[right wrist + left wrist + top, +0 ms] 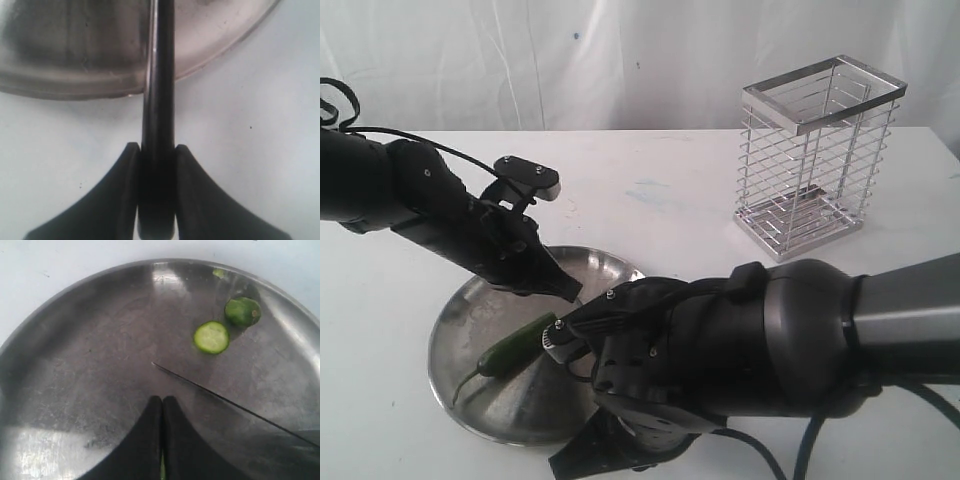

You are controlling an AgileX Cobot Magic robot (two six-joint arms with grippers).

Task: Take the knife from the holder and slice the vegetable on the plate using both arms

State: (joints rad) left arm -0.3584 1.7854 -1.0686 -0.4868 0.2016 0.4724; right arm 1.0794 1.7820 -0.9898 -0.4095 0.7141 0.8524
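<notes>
Steel plate (75,365), pepper slices (211,337) on it.
We see left claw (162,399) pressed together, right claw (156,147) pinching the knife (160,90) handle.

You see a white table (380,400) filling the middle and lower frame of the exterior view, with a faint bluish smudge (650,192) near its centre. Across the top, behind it, hangs a wrinkled white cloth backdrop (620,60).

plate (75,365): brushed steel, dull sheen, scuffed. holder (817,160): shiny chrome wire. knife (158,125) handle: glossy black plastic. table (670,190): matt white.
</notes>
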